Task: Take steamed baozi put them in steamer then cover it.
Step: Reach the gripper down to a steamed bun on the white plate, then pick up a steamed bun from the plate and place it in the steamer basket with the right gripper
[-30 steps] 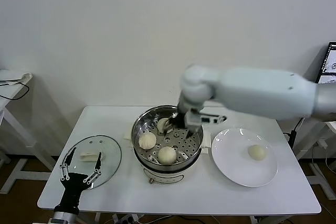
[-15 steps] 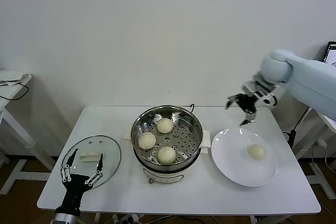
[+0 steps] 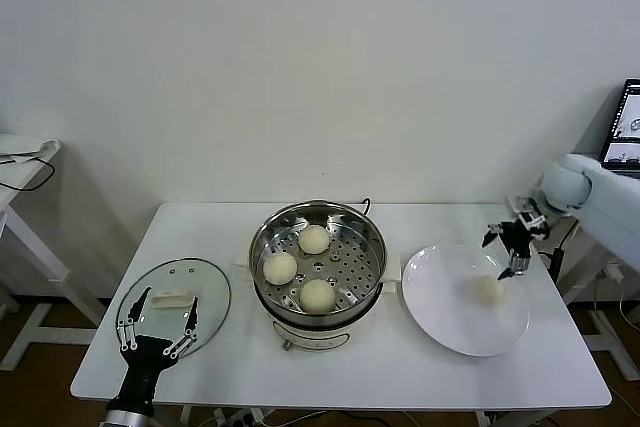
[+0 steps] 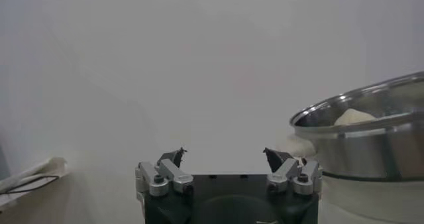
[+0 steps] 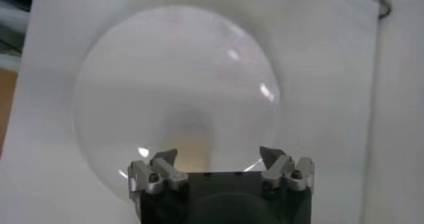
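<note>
Head view | right gripper [image 3: 510, 244] fingers spread above plate [image 3: 440, 322] edge

The steamer [image 3: 318, 265] is shiny metal. The baozi [image 3: 281, 268] look soft and dull. The cover [image 3: 176, 305] is clear glass. The plate [image 3: 450, 319] is smooth and glossy.

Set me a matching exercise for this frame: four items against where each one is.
Items:
1. cover
2. last baozi
3. right gripper
4. left gripper

Places:
A. on the plate
B. flat on the table, left of the steamer
C. at the cover's near edge
D. above the plate's far right edge

Pairs: 1-B, 2-A, 3-D, 4-C
</note>
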### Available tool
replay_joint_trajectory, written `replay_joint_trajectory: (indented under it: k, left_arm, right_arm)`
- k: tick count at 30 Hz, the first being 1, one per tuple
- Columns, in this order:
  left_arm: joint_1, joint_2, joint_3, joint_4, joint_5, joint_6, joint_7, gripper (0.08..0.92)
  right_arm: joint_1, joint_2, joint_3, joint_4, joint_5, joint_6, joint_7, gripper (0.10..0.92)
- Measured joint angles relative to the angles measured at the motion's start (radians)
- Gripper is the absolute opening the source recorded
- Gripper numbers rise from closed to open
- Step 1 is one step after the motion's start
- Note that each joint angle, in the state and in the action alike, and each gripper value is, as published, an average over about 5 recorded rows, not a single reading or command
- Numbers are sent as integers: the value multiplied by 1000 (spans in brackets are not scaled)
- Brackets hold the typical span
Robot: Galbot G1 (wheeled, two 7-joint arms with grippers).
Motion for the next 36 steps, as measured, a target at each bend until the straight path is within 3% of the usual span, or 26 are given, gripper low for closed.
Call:
replay_joint_trajectory:
  k: [19, 27, 36]
  left_arm:
    - [-3, 1, 0, 13, 1, -1, -1, 823]
    - [-3, 0, -2, 15, 0, -3, -1, 823]
    - [-6, 4, -4, 11, -2, -4, -1, 823]
  right_arm:
    - [-136, 45, 52, -82, -10, -26, 64, 819]
    - [-139, 46, 57, -79, -13, -34, 71, 682]
    - [-78, 25, 29, -29, -6, -42, 42, 662]
